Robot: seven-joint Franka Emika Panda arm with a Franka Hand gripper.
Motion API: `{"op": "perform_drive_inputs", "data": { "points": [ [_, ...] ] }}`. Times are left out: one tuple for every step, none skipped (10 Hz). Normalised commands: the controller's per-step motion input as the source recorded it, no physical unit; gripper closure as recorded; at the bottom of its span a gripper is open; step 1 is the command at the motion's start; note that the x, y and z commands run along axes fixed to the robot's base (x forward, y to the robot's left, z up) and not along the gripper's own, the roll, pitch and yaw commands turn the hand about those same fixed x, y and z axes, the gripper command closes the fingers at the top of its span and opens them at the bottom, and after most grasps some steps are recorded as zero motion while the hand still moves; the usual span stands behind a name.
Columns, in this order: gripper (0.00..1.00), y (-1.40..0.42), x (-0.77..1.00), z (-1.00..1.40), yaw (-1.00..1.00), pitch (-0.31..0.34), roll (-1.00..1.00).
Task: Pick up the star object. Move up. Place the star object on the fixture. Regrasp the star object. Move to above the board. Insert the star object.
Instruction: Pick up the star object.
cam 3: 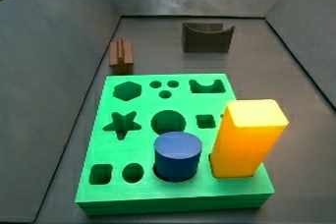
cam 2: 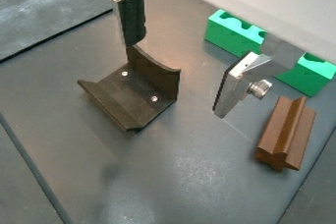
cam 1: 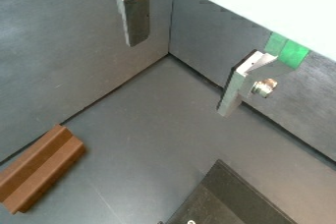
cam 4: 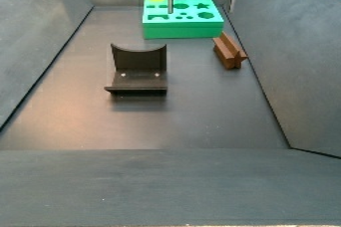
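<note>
The fixture (cam 2: 133, 92) is standing on the dark floor; the gripper (cam 2: 184, 56) is hovering above the floor between fixture and star object (cam 2: 286, 133), fingers spread wide and holding nothing; the star object is lying flat near the wall, just beside the green board (cam 2: 243, 37); the pick-up appears not yet begun; next, the arm likely needs to shift over the star object and descend.

Star object (cam 1: 39, 167) and board (cam 2: 262, 49) cut by frame edges

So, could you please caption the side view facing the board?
Star object lies beside the green board; gripper not in view.
</note>
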Motion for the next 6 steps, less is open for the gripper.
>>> {"op": "perform_drive_inputs", "data": {
  "points": [
    [0.00, -0.05, 0.00, 0.00, 0.00, -0.010, 0.00],
    [0.00, -0.05, 0.00, 0.00, 0.00, -0.010, 0.00],
    [0.00, -0.08, 0.00, 0.00, 0.00, -0.014, 0.00],
    [0.00, -0.07, -0.01, 0.00, 0.00, -0.017, 0.00],
    [0.00, -0.10, -0.02, 0.00, 0.00, -0.019, 0.00],
    [0.00, -0.37, -0.19, -0.21, 0.12, -0.050, 0.12]
  ]
}}
